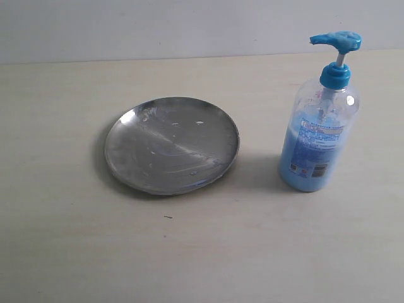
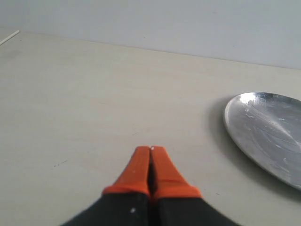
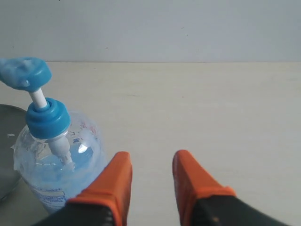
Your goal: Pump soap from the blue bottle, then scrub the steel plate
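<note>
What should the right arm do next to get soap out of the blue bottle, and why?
Probably move the right gripper above the pump head of the blue bottle, ready to press down. Its jaws stand open beside the bottle, holding nothing; the pump stem stands raised, and no blue blob shows on the steel plate yet.

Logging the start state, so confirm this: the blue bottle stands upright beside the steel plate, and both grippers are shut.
One thing is wrong: the right gripper is open, its jaws apart with nothing between them, as the right wrist view shows. The left gripper is shut, and the blue bottle stands upright beside the steel plate.
</note>
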